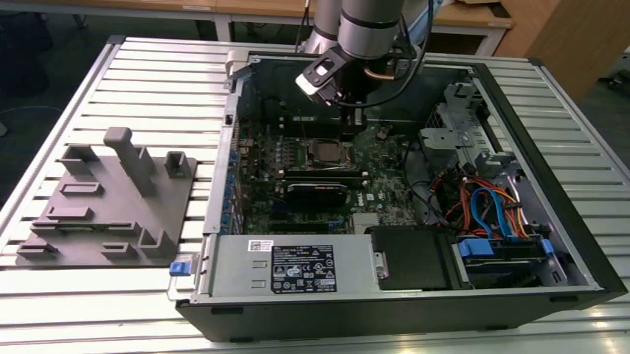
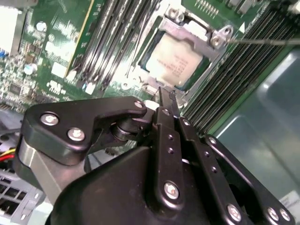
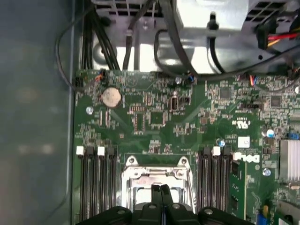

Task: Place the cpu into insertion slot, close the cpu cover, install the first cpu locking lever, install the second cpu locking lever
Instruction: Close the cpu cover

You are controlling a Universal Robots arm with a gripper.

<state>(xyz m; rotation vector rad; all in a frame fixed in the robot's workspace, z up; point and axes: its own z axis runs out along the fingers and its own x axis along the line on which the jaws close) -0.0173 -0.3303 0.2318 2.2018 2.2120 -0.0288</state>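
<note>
Now the motherboard (image 1: 389, 181) carries the insertion slot (image 1: 322, 151). The gripper (image 2: 167, 98) hangs just above this slot's edge, fingers (image 3: 156, 196) together, empty. The cpu cover (image 2: 194, 33) lies on the slot, the cpu (image 2: 176, 61) inside it. I think that tips descending off-line may scratch the cpu.

Dull silver cpu (image 2: 172, 60) sits flat in the insertion slot (image 1: 323, 152) on the green motherboard (image 3: 159, 126), with the silvery cpu cover (image 2: 187, 27) lying around it.
</note>
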